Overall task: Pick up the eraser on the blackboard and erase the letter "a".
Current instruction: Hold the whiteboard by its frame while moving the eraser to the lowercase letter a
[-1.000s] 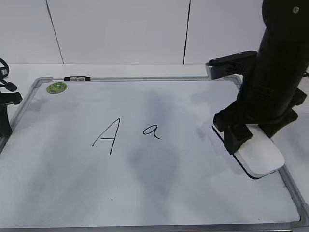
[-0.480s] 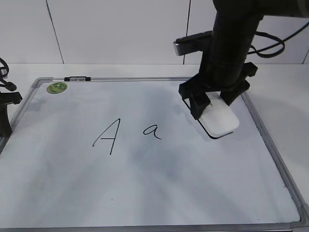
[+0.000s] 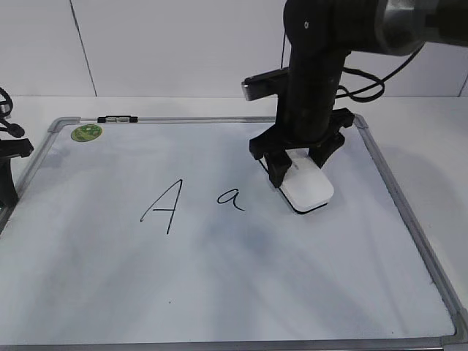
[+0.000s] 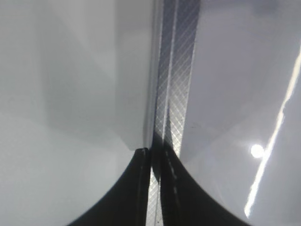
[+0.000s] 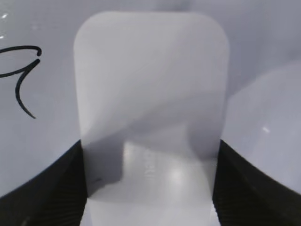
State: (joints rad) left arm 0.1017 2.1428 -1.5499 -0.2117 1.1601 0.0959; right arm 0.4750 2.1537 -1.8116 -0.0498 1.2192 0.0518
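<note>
Now the right tool [image 3: 297, 170] grips the eraser [image 3: 308, 188] flat above the blackboard [image 3: 409, 219], at 3 o'clock of the letter "a" [image 3: 231, 198], presumably to wipe it.

Lab-style robot test bench, plain white table [image 3: 431, 139], bare white panelled wall [image 3: 183, 44], black cables [image 3: 373, 77]

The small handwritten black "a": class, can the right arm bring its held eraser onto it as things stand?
Probably yes. The flat white plastic eraser, gripped in the right gripper, sits just right of the small handwritten black "a", with only bare white dry-erase board between them.
</note>
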